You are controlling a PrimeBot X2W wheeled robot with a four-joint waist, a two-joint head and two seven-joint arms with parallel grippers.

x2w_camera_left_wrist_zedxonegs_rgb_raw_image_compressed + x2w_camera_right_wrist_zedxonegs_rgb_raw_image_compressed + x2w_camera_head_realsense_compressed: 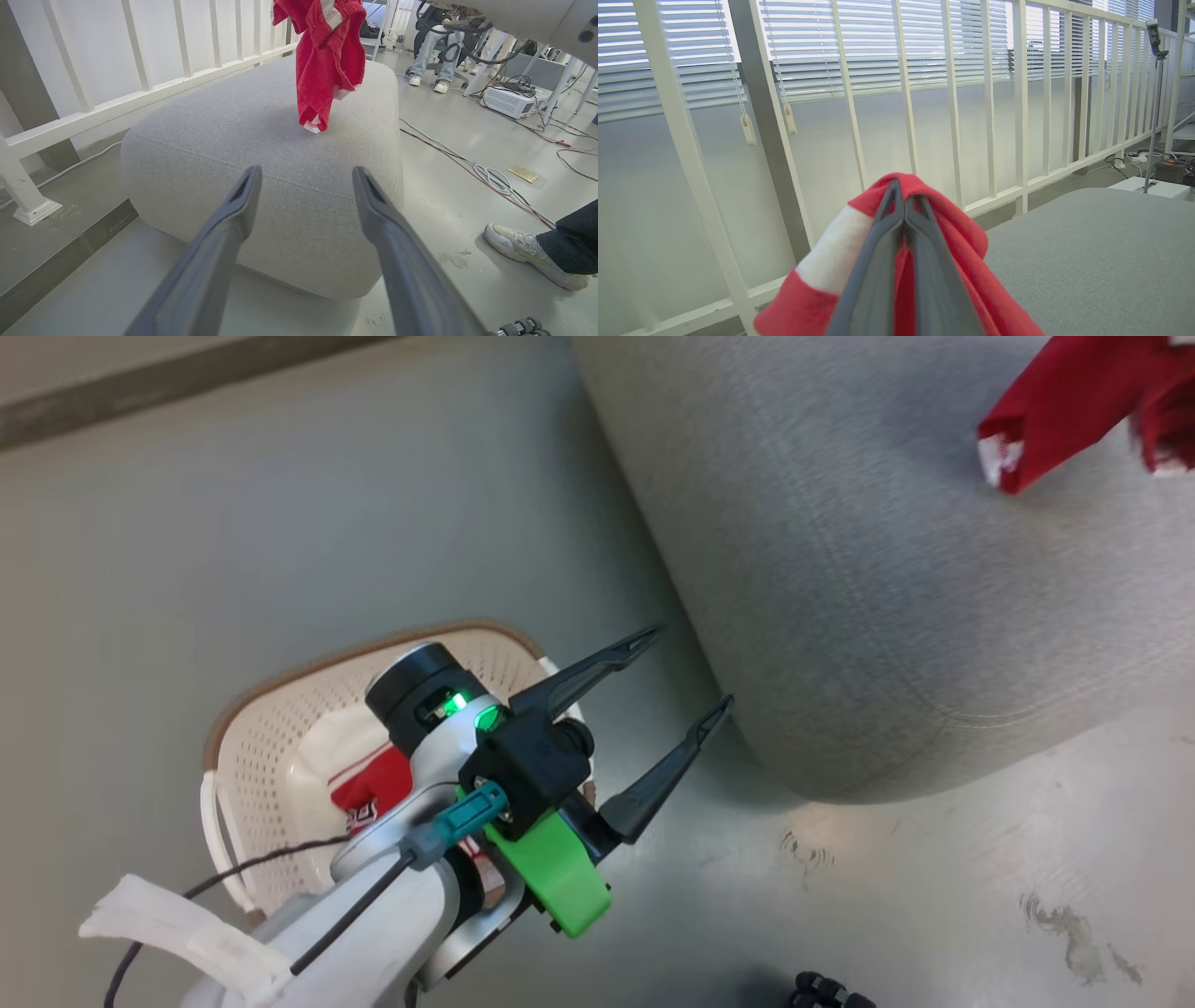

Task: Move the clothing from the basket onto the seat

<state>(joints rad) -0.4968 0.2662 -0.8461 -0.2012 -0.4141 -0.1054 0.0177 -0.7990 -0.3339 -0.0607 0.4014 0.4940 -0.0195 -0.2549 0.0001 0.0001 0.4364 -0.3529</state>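
Spread wide and empty, my left pincer [693, 665] sits mid-frame in the head view. Its fingers point toward the upper right, over the floor [233, 523] between the basket [266, 737] and the seat [887, 569]. My own forearm [373, 915] and wrist cover the basket's right half, so I see just part of one red-and-white garment [373, 789] lying inside. Its lettering is too cut off to read.

My right pincer [903, 200] is clamped shut on a second red garment [966, 242], with cloth bunched round the fingertips at the lower centre of the right wrist view. That garment hangs over the seat's top. The left wrist view's top edge cuts off its upper end, and I cannot tell whether its lower tip touches the upholstery.

White railing [952, 93] stands behind. At the lower right of the left wrist view a person's shoe [528, 252] shows, the leg cut by the frame.
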